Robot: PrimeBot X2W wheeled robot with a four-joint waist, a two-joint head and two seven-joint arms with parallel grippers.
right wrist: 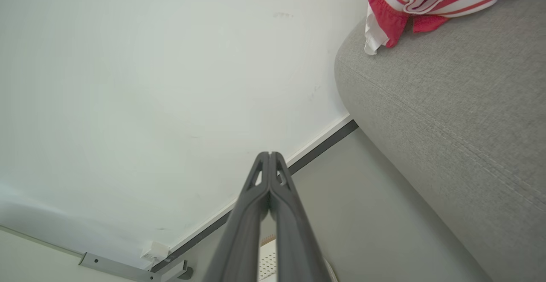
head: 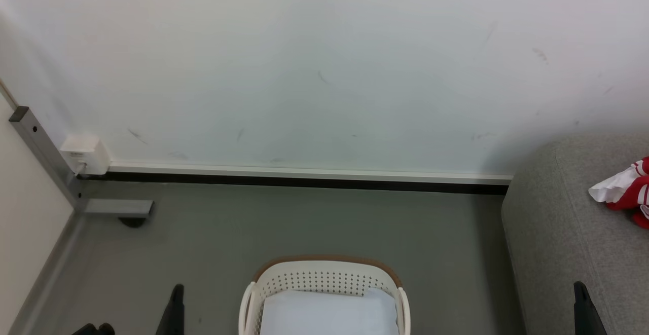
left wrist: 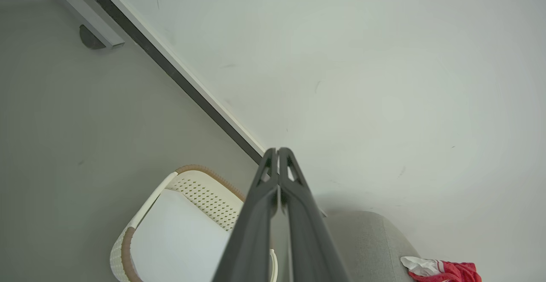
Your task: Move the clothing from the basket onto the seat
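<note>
Room corner, head view. A white wall (head: 324, 46) with faint dark scuffs (head: 322, 76) meets a smooth grey-green floor (head: 304, 223). A white skirting strip (head: 304, 172) runs along the joint, with a black band (head: 304, 182) beneath it. At left, a grey metal post (head: 40, 142) slants down to a flat foot bar (head: 119, 207) on a dark round pad (head: 133, 221). A small white box (head: 85, 153) sits at the wall base beside the post. A cream panel (head: 25, 233) lies left of the post. Lighting is even and soft.
</note>
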